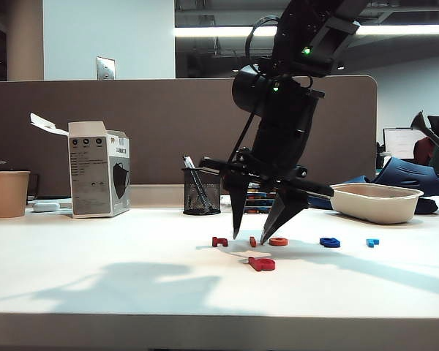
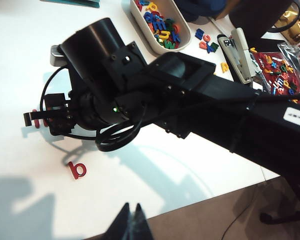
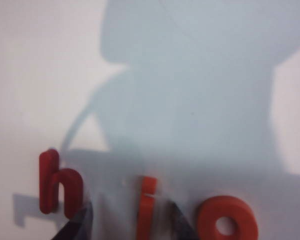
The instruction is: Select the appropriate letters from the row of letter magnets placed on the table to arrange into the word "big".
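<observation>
Red b [image 1: 261,263] already set in front of row; right gripper [image 1: 249,238] spread wide, empty, straddling orange-red i [image 3: 146,207] beside b; blue g [image 1: 329,242] untouched, far side; left gripper [image 2: 130,226] high above table, apparently closed

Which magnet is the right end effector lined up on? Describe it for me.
On the white table, find the row of small plastic letters. The open right end effector straddles the thin orange-red bar magnet, between the dark red h-shaped letter and the orange ring; it alone is straight.
</observation>
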Controlling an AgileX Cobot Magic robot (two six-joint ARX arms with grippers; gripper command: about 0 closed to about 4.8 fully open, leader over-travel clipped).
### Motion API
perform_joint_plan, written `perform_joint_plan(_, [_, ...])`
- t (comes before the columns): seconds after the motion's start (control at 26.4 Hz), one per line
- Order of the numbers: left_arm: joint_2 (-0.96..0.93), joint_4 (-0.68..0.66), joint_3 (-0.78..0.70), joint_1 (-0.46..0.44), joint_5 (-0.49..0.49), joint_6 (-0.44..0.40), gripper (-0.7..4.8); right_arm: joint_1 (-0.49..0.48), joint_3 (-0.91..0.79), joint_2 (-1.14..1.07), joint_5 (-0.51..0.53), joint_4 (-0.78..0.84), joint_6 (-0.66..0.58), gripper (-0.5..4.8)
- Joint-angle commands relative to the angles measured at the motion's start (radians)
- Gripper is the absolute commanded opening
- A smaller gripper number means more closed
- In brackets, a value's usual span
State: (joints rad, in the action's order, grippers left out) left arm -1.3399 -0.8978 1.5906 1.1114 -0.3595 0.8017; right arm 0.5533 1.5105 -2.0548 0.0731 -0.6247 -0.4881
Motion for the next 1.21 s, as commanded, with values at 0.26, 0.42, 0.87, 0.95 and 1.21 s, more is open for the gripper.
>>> perform_joint_plan(0.26, [0.003, 0.009, 0.002, 0.002, -0.003, -0.001, -0.05, 0.013, -0.011, -0.042, -0.004, -0.057, -0.001, 1.38])
perform_joint_plan(0.42, [0.003, 0.009, 0.002, 0.002, -0.003, -0.001, -0.05, 0.015, -0.011, -0.074, -0.004, -0.075, -0.001, 1.35])
perform_joint_plan(0.87, [0.003, 0.009, 0.002, 0.002, -0.003, -0.001, -0.05, 0.014, -0.011, -0.09, -0.049, -0.134, -0.001, -0.07])
perform_joint_plan(0.95, [0.003, 0.009, 0.002, 0.002, -0.003, -0.001, -0.05, 0.014, -0.011, -0.089, -0.048, -0.134, -0.001, -0.08])
perform_joint_plan(1.21, [0.003, 0.009, 0.002, 0.002, -0.003, -0.001, -0.05, 0.014, -0.01, -0.041, -0.048, -0.154, -0.001, -0.08])
